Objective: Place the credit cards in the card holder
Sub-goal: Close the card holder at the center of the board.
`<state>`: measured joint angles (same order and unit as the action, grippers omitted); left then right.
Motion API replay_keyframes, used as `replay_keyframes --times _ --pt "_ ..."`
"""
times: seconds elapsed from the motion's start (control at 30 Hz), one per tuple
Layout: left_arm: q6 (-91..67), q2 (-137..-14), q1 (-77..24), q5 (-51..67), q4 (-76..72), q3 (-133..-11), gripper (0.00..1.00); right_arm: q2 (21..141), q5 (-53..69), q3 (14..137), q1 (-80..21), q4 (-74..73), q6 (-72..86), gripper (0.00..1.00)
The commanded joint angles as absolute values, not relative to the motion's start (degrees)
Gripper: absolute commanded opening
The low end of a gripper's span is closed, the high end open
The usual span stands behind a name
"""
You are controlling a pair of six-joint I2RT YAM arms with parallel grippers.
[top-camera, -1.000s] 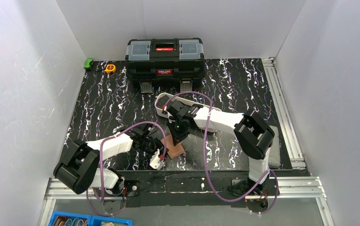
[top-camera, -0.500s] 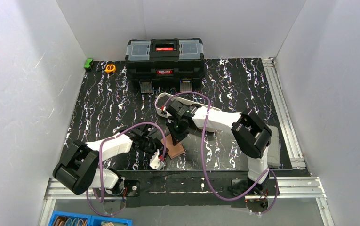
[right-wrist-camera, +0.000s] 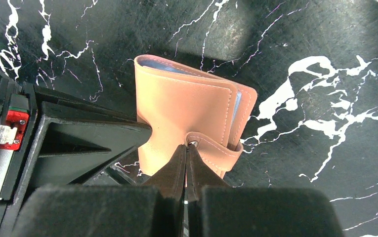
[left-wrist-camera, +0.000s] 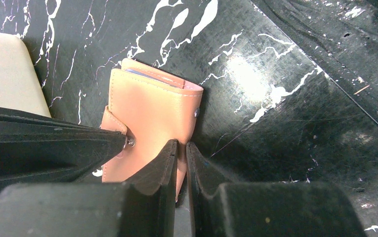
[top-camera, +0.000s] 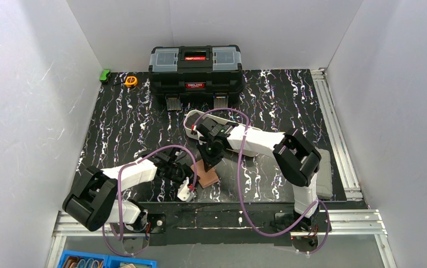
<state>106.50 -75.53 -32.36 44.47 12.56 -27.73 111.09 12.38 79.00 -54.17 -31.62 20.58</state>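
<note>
The card holder [top-camera: 207,178], a tan-pink folded wallet, lies on the black marbled table near the front edge. In the left wrist view my left gripper [left-wrist-camera: 182,149] is shut on the card holder's [left-wrist-camera: 152,111] near edge. The right gripper [right-wrist-camera: 185,149] is shut, with its tips pressed on the snap tab [right-wrist-camera: 215,149] of the card holder [right-wrist-camera: 184,111]. Pale blue edges of the inner sleeves [right-wrist-camera: 238,104] show between the leaves, and again in the left wrist view. From above, the right gripper [top-camera: 210,162] stands over the wallet's far side and the left gripper [top-camera: 193,182] at its near left.
A black toolbox [top-camera: 195,68] stands at the back, and a long white oval tray [top-camera: 191,119] lies just behind the right gripper. A yellow tape measure [top-camera: 131,81] and a green object [top-camera: 105,75] sit at the back left. A blue bin [top-camera: 96,261] is below the table edge.
The right arm has edged slightly to the left over the wallet. The left arm and the card holder have not visibly moved.
</note>
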Motion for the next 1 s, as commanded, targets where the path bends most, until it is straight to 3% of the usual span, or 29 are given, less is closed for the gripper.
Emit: replay_keyframes --times 0.0,0.4,0.97 --pt "105.8 -75.4 -32.8 47.9 17.6 -26.0 0.05 112.5 13.8 81.1 -54.1 -31.2 20.0 0.01" --pt "105.7 -75.3 -32.8 47.9 17.0 -25.8 0.03 116.4 15.5 85.1 -54.9 -36.2 18.8 0.01" --pt "105.2 -75.3 -33.0 48.0 15.6 -25.6 0.01 124.5 6.0 94.4 -59.8 -46.1 19.0 0.01"
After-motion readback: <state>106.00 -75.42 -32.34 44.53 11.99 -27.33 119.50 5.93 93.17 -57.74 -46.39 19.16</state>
